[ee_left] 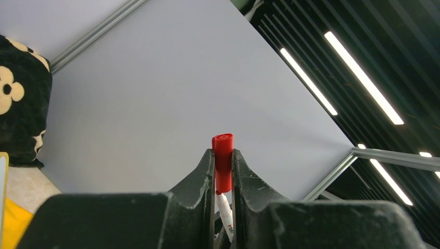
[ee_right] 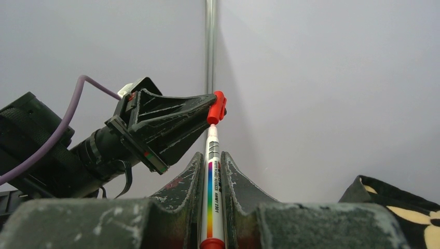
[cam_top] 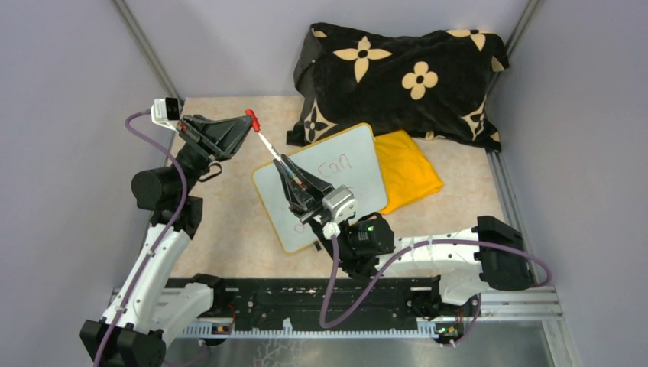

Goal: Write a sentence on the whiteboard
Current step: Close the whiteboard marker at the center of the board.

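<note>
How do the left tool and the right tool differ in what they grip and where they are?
The left tool is shut on the red cap; the right tool is shut on the marker body. In the top view, the left tool is over bare table, while the right tool overlaps the whiteboard. Both are black and face each other along the one marker.
</note>
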### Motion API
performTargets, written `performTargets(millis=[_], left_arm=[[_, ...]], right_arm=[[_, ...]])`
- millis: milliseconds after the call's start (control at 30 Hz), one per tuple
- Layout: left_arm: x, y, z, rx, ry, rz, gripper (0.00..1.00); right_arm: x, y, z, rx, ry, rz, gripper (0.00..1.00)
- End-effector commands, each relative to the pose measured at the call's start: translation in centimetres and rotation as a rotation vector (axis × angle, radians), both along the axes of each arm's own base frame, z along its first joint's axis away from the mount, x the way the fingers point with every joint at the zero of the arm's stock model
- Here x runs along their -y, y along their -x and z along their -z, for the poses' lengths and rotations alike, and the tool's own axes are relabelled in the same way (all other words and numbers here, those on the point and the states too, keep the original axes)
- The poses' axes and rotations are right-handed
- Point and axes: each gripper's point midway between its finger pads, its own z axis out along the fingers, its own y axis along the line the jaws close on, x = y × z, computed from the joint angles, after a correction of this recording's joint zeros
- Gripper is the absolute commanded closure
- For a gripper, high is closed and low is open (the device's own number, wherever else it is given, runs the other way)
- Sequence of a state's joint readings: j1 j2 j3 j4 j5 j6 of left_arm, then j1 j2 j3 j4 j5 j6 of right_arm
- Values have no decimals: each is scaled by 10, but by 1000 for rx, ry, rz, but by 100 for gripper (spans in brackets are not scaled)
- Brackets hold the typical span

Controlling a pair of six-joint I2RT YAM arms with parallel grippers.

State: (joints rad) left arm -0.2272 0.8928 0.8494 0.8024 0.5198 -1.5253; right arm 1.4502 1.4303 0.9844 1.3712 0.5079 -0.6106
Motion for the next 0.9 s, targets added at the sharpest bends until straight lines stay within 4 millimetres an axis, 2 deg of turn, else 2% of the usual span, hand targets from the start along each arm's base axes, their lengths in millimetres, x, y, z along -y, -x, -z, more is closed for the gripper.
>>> performTargets(millis=[0, 567, 867], left_arm=[[2, 8, -2, 25, -7, 11, 100], [4, 3, 7, 7, -28, -5, 100], [6, 5, 5, 11, -33, -3, 100]], right_arm=[[12, 4, -28, 11, -95, -2, 100], [16, 3, -34, 23, -109, 21, 100], [11, 2, -31, 23, -95, 32, 100]])
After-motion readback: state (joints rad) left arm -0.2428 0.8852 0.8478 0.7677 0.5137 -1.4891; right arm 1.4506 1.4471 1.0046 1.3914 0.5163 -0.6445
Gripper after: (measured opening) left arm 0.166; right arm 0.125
